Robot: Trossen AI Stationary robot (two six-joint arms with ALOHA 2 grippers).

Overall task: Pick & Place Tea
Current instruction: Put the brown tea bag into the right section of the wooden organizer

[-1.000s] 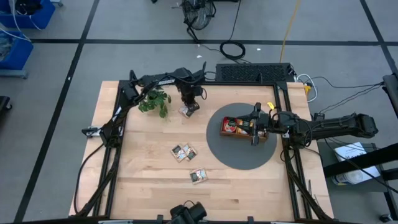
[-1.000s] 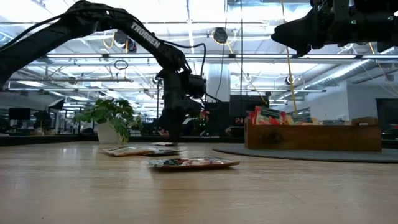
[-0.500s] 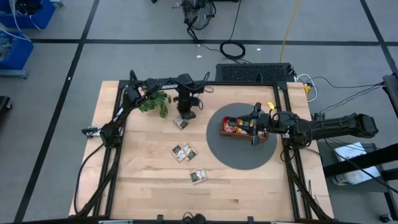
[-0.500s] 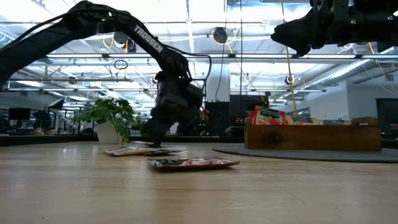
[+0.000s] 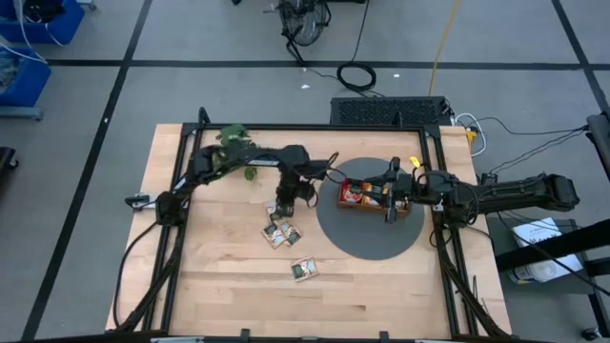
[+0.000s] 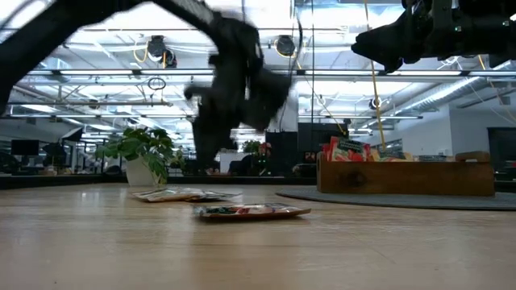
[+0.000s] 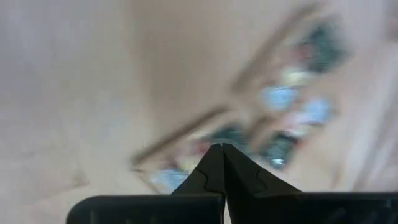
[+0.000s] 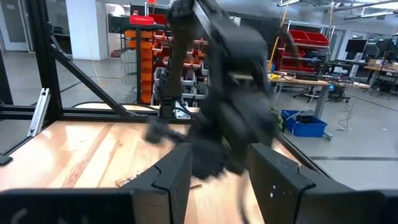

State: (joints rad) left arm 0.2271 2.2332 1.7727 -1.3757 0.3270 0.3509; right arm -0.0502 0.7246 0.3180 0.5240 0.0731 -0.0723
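Observation:
My left gripper is shut on a small tea sachet over the middle of the wooden table. It is just beyond two sachets lying flat side by side. A third sachet lies flat nearer the front edge. The brown tray stands on a dark round mat with red sachets upright in it. My right gripper hangs open above the tray, with nothing between its fingers. My left gripper pinches the sachet by one edge between its two shut fingertips, coming from above and slanting down. The view is blurred, so which edge it has does not show. Whether the sachet hangs clear of the table or brushes it, I cannot tell.
A small potted green plant stands at the table's far left, behind the left arm. A black frame runs along the table's far, left and right sides. Bare wood lies at the near left.
My left gripper has swung from beside the plant toward the table's near edge, rolling as it went, and stayed shut. The sachet has travelled with it and now sits just beyond the two lying sachets. My right arm has kept still.

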